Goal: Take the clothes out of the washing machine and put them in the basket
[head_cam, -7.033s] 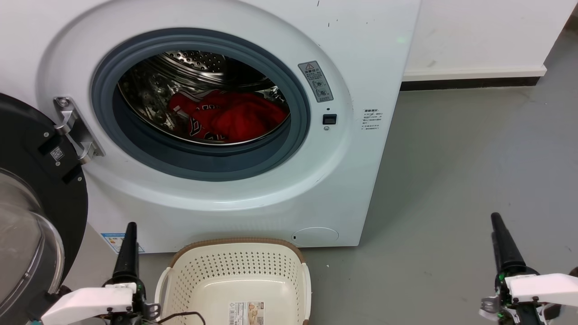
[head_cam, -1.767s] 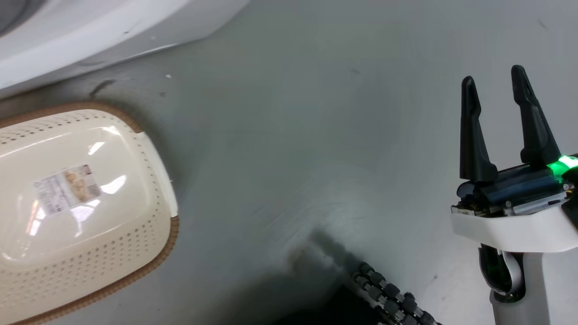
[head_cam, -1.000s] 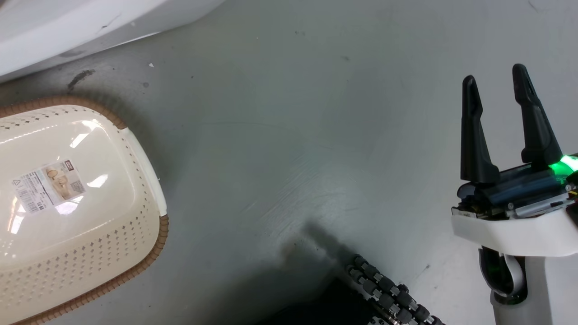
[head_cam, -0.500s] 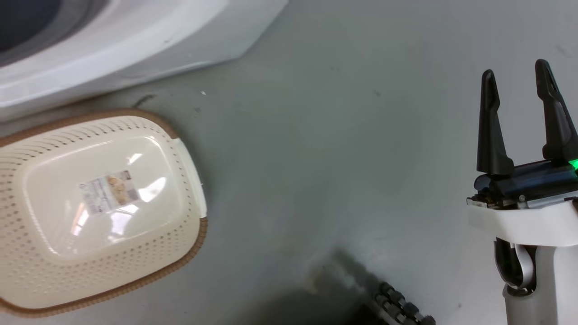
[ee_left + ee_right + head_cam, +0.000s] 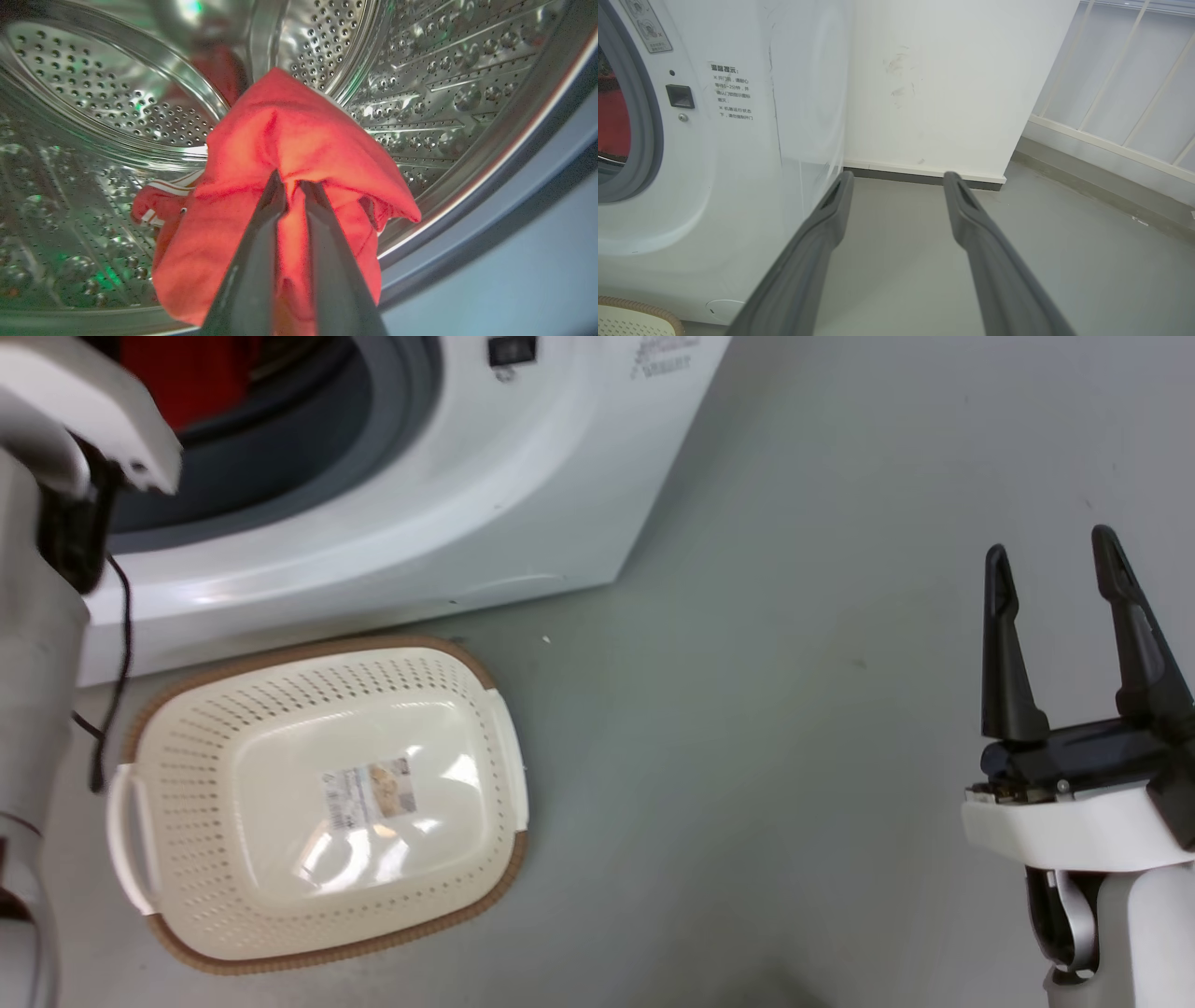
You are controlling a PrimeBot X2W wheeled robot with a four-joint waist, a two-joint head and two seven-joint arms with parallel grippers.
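Our left hand [image 5: 289, 179] is deep in the washer [image 5: 523, 504], fingers [image 5: 252, 261] pinched tight on the red clothes [image 5: 299, 130], which hang inside the drum [image 5: 117, 93]. The basket [image 5: 327, 651] sits on the floor [image 5: 747, 709] just before the washer. Our right hand [image 5: 1050, 546] hovers over grey floor, spread wide, gripping nothing.
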